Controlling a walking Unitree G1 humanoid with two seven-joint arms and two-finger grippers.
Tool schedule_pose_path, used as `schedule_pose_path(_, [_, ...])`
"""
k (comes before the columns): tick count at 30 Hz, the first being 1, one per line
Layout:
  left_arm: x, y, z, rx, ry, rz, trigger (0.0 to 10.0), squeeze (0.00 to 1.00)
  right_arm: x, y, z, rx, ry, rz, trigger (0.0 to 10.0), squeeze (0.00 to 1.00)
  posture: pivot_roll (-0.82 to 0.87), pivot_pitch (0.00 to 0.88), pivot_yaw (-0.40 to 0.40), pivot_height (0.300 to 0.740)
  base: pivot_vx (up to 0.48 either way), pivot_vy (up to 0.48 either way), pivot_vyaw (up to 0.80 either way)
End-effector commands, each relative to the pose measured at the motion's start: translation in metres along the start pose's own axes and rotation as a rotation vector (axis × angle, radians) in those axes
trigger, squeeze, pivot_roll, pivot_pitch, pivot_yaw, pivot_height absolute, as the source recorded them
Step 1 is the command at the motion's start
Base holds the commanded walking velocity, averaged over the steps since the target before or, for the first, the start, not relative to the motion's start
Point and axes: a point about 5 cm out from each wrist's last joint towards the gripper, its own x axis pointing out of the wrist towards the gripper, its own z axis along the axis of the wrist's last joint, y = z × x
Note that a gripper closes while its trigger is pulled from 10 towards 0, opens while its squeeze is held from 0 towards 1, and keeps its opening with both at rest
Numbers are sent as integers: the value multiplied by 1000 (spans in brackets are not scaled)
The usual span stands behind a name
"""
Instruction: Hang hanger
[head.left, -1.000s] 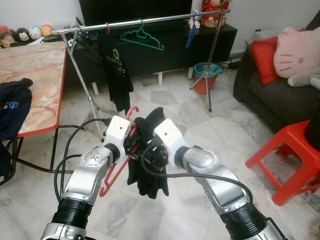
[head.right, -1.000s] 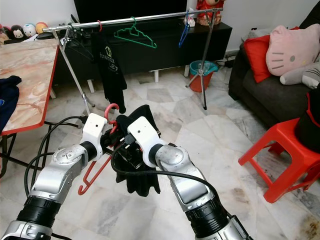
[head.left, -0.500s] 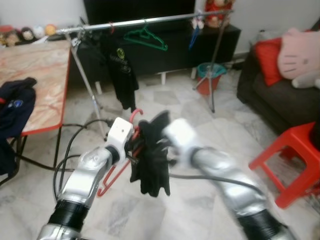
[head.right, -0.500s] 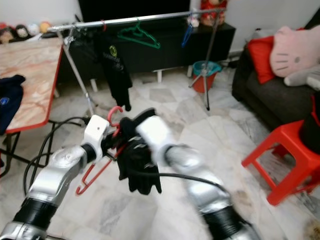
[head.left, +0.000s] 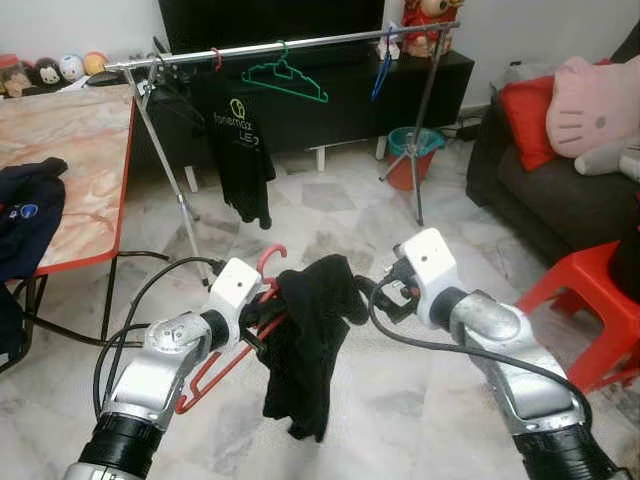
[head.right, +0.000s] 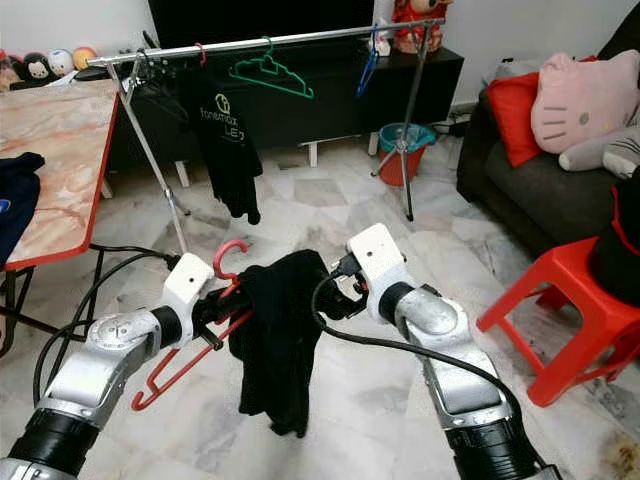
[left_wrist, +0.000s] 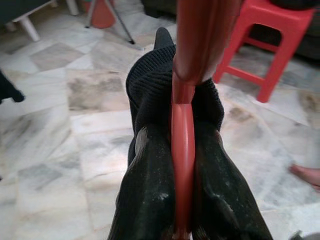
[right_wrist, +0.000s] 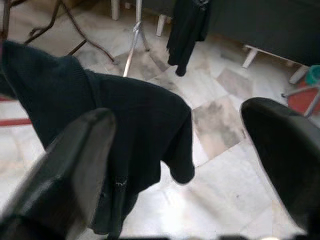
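A red plastic hanger (head.left: 208, 366) is clamped in my left gripper (head.left: 262, 316), low in front of me. A black knitted garment (head.left: 312, 335) is draped over the hanger's right arm and hangs down from it. In the left wrist view the hanger (left_wrist: 183, 150) runs between the two fingers (left_wrist: 145, 200). My right gripper (head.left: 386, 296) is open just right of the garment, with part of the garment in view between its fingers (right_wrist: 70, 165). The silver clothes rail (head.left: 300, 42) stands across the room, well beyond both grippers.
On the rail hang a black T-shirt (head.left: 240, 140), a green hanger (head.left: 286, 76) and a blue hanger (head.left: 383, 60). A red-edged table (head.left: 80, 150) stands left, a red stool (head.left: 590, 300) and a dark sofa (head.left: 530, 190) right. Cables (head.left: 130, 330) lie on the floor.
My right gripper has come off the garment and moved right, now open. The garment hangs longer from the hanger. The left gripper still holds the hanger.
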Motion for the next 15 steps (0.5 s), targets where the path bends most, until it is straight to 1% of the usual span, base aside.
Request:
schedule_pose_path(1, [-1, -1, 15, 43, -66, -22, 10000, 0, 2, 0, 5, -28, -10, 19, 10000, 0, 44, 0, 5, 740, 0, 0, 0])
schedule_pose_path(4, [-1, -7, 15, 55, -60, -92, 10000, 0, -4, -10, 11, -102, -30, 96, 10000, 0, 31, 0, 7, 740, 0, 0, 0])
schedule_pose_path(5, [-1, -11, 16, 60, -59, -138, 10000, 0, -7, -18, 13, -153, -28, 129, 10000, 0, 29, 0, 8, 740, 0, 0, 0])
schedule_pose_path(8, [-1, -13, 16, 65, -58, -169, 10000, 0, -9, -24, 15, -174, -38, 152, 10000, 0, 32, 0, 6, 740, 0, 0, 0])
schedule_pose_path(9, [-2, -15, 17, 64, -59, -193, 10000, 0, -13, -29, 17, -147, -57, 208, 10000, 0, 31, 0, 6, 740, 0, 0, 0])
schedule_pose_path(10, [-2, -15, 17, 64, -59, -193, 10000, 0, -13, -29, 17, -147, -57, 208, 10000, 0, 31, 0, 6, 740, 0, 0, 0])
schedule_pose_path(11, [-3, -16, 18, 60, -63, -216, 10000, 0, -16, -32, 15, -161, -55, 247, 10000, 0, 30, 0, 4, 740, 0, 0, 0])
schedule_pose_path(12, [-3, -16, 18, 58, -64, -228, 10000, 0, -17, -34, 13, -181, -48, 262, 10000, 0, 30, 0, 4, 740, 0, 0, 0])
schedule_pose_path(13, [-3, -16, 18, 58, -64, -228, 10000, 0, -17, -34, 13, -181, -48, 262, 10000, 0, 30, 0, 4, 740, 0, 0, 0])
schedule_pose_path(14, [-5, -19, 20, 55, -60, -275, 10000, 0, -22, -36, 7, -223, -23, 335, 10000, 0, 34, 0, 1, 740, 0, 0, 0])
schedule_pose_path(15, [-7, -21, 21, 50, -57, -317, 10000, 0, -27, -35, 1, -217, -4, 412, 10000, 0, 34, 0, 0, 740, 0, 0, 0])
